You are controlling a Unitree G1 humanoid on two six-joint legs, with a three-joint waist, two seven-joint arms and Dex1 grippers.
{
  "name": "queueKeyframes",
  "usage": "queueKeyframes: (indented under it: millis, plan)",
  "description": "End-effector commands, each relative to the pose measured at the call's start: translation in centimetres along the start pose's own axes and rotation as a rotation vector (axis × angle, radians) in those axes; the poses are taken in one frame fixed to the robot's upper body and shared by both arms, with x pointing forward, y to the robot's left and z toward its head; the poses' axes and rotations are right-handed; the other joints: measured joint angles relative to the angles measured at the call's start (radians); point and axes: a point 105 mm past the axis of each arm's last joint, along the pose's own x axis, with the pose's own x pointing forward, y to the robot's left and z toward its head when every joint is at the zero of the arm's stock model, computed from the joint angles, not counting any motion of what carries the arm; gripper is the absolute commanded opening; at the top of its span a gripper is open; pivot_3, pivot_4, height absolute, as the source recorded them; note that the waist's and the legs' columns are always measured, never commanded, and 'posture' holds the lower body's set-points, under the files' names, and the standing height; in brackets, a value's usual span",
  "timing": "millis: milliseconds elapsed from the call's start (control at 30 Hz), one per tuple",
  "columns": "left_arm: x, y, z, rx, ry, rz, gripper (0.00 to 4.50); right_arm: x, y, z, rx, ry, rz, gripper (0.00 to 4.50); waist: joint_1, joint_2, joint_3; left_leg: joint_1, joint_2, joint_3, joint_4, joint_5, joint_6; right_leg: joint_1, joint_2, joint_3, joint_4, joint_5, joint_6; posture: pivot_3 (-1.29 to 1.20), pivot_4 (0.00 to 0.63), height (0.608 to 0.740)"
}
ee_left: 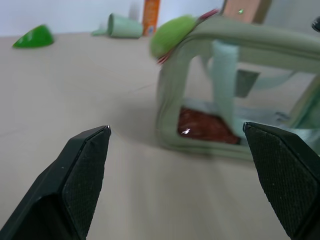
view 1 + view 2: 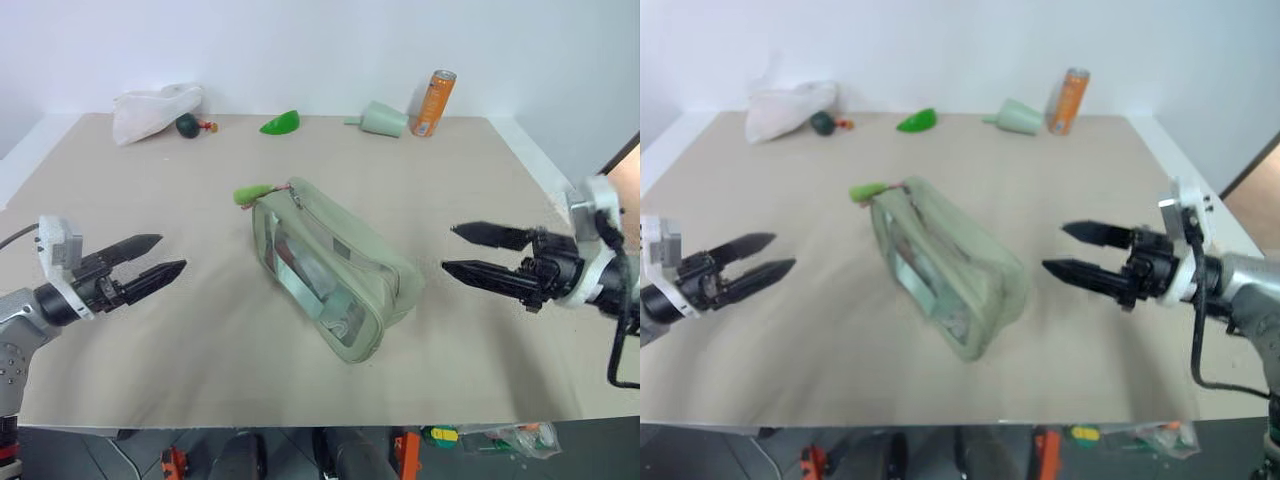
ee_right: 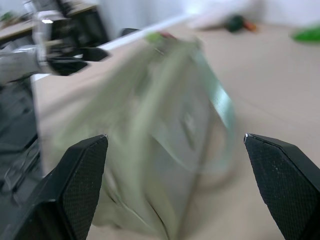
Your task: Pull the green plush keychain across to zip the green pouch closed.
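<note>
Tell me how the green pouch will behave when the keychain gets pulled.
The green pouch looks soft-sided fabric, so it will probably buckle. It lies loose on the table, likely sliding unless braced. The green plush keychain hangs floppy at its far end.

The pouch [image 2: 332,268] lies mid-table [image 2: 200,340], the keychain [image 2: 254,194] at its far-left end. Along the far edge, left to right: cloth bag [image 2: 152,110], leaf piece [image 2: 281,123], funnel [image 2: 382,118], can [image 2: 434,102].

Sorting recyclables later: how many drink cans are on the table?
1: an orange can stands upright at the table's far edge, beside the pale green funnel. The white cloth bag could hide more.
</note>
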Motion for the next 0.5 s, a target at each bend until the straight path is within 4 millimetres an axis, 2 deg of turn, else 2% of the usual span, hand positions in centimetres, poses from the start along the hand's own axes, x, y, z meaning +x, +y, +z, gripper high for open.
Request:
queueKeyframes:
  millis: [33,333,500]
  plan:
    - [0.7,-1.9,1.5,0.042,-0.047,-0.110,4.39,0.9,1.0,0.2,-0.032,0.034,0.048,4.50,0.000,0.000,0.000,0.000,0.000,0.000,0.000,0.000,0.000,0.000,0.000,0.000,0.000,0.000,0.000,0.00,0.150,0.740]
    - [1.0,-2.5,1.1,0.040,-0.049,-0.124,4.39,2.3,0.9,-2.0,-0.025,0.125,0.070,4.50,0.000,0.000,0.000,0.000,0.000,0.001,0.002,0.000,0.000,0.000,-0.001,0.001,0.002,0.000,0.000,0.00,0.150,0.740]
    - [1.1,-2.6,1.0,0.039,-0.054,-0.114,4.39,3.0,-0.3,-3.4,-0.052,0.165,0.031,4.50,0.000,0.000,0.000,0.000,0.000,0.001,0.005,0.000,0.000,0.000,0.000,0.001,0.005,0.000,0.000,0.00,0.150,0.740]
